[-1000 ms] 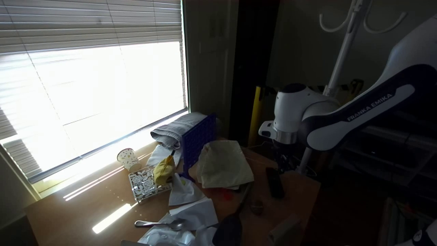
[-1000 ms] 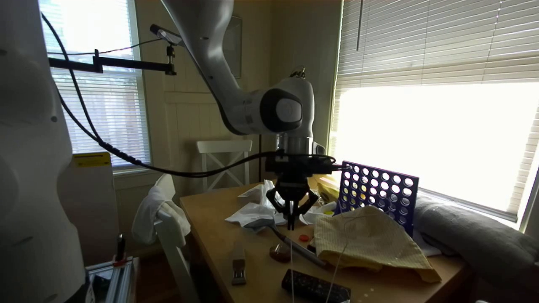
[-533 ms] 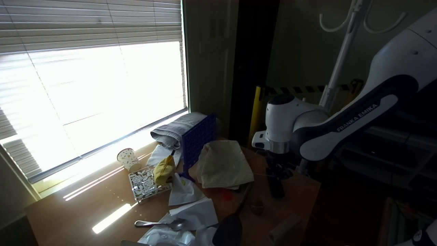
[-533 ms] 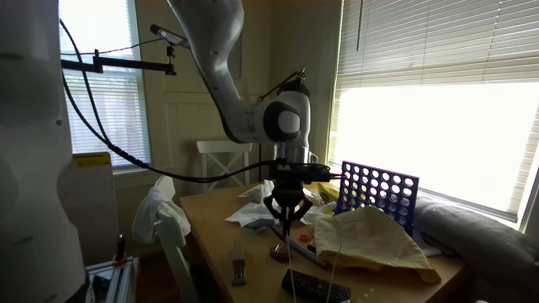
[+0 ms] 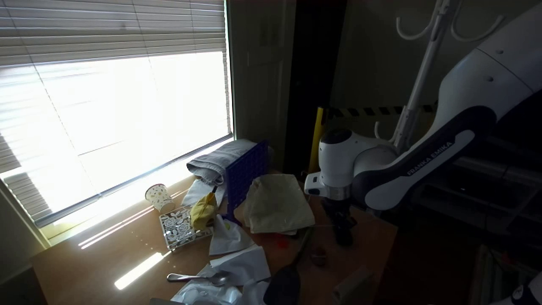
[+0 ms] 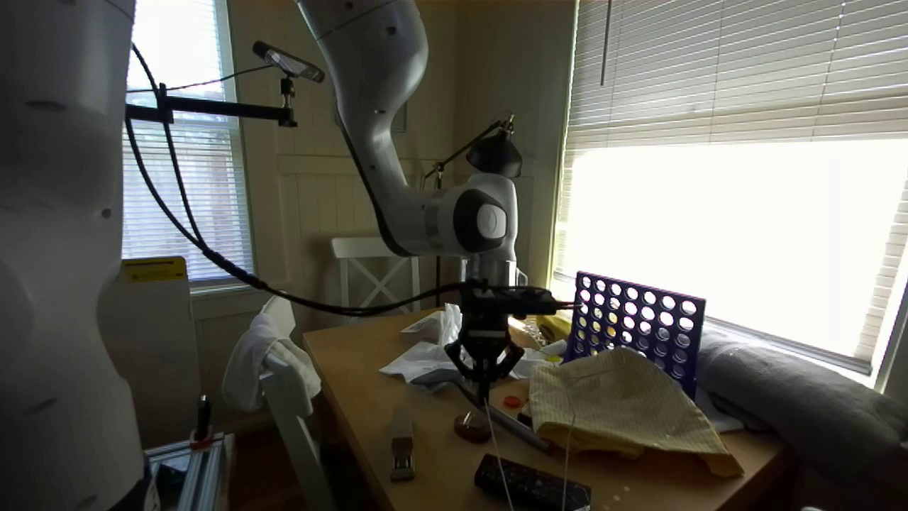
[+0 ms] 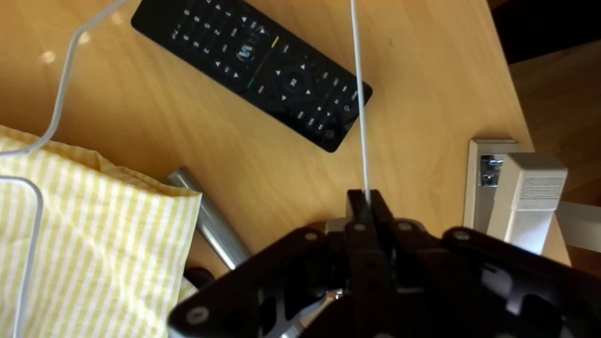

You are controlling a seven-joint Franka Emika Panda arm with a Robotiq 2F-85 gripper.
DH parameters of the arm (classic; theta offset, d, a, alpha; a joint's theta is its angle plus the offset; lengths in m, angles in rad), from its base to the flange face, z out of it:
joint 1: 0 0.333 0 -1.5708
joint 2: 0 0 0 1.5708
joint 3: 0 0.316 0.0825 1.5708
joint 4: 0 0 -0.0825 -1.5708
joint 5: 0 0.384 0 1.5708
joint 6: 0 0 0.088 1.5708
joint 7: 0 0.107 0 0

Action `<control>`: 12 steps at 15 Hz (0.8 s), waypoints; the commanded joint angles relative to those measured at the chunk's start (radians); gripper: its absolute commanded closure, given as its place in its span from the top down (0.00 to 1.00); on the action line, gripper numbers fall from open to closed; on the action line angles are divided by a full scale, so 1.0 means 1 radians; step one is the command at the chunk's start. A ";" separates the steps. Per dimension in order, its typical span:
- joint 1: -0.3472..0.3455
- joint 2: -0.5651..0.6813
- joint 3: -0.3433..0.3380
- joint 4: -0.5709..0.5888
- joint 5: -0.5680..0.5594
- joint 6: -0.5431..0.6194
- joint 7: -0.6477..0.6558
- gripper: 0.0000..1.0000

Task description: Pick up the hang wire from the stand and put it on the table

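Observation:
My gripper (image 7: pixel 367 199) is shut on the hang wire (image 7: pixel 358 70), a thin white wire hanger, low over the light brown table (image 7: pixel 422 117). The hanger's bent hook end (image 7: pixel 31 244) lies over the yellow striped cloth on the left of the wrist view. In an exterior view, two thin strands of the wire (image 6: pixel 501 461) run down from the gripper (image 6: pixel 484 399) over the remote. Whether the wire touches the table cannot be told. The white stand (image 5: pixel 425 67) with curved hooks rises behind the arm in an exterior view, partly hidden by it.
A black remote (image 7: pixel 263 70) lies under the wire. A stapler (image 7: pixel 526 197) is near the table edge. The striped cloth (image 6: pixel 624 404), a blue grid board (image 6: pixel 638 319), a dark-headed utensil (image 5: pixel 283 284) and white papers (image 5: pixel 243 264) also lie on the table. A grey towel (image 6: pixel 801 404) is by the window.
The arm has come down and further over the table, bringing the shut gripper and the wire lower, nearer the remote. The objects on the table have not moved.

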 commanded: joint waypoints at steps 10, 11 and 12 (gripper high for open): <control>0.005 0.081 0.039 0.084 0.000 0.011 -0.013 0.69; 0.008 0.067 0.040 0.081 0.000 0.011 -0.001 0.77; 0.013 0.044 0.038 0.073 -0.004 0.014 0.029 0.83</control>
